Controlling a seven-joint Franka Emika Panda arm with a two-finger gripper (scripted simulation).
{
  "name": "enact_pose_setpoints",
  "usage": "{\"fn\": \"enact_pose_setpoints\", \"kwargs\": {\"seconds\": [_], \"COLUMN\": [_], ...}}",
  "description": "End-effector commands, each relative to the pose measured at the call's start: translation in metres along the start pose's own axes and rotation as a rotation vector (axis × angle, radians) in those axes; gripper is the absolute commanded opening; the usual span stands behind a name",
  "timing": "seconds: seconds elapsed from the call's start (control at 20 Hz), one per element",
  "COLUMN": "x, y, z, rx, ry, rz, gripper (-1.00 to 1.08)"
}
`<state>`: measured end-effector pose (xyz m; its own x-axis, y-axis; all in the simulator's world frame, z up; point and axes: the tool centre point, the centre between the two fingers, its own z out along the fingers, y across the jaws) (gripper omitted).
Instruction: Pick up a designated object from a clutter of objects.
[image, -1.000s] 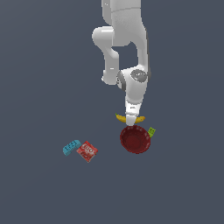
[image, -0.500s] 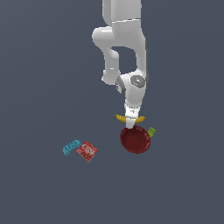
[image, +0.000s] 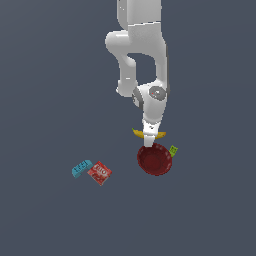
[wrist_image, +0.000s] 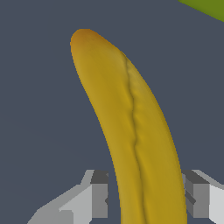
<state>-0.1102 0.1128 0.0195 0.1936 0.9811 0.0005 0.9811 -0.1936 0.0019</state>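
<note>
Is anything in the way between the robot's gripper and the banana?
Nothing visible is. In the wrist view the banana runs right between the two fingers of the gripper, with a small gap on the left side.

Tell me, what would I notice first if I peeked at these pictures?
First the big white robot arm reaching down from the top of the exterior view, its gripper right over a yellow banana. In the wrist view the banana fills the picture, with one of the grey fingers on each side of it and a gap showing. Next to the banana sits a dark red bowl, and away to the exterior view's left lie a blue brick and a red box.
</note>
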Motion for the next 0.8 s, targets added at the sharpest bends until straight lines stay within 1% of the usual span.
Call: {"fn": "enact_pose_setpoints", "kwargs": {"seconds": [0.0,0.4,0.75], "x": [0.0,0.002,0.01], "y": [-0.001,0.0,-0.002], "z": [0.001,-0.011,-0.043], "rx": [0.002,0.0,0.0], "ry": [-0.001,0.0,-0.001], "rz": [0.0,0.0,-0.001], "gripper": [-1.0,-1.0,-1.0]}}
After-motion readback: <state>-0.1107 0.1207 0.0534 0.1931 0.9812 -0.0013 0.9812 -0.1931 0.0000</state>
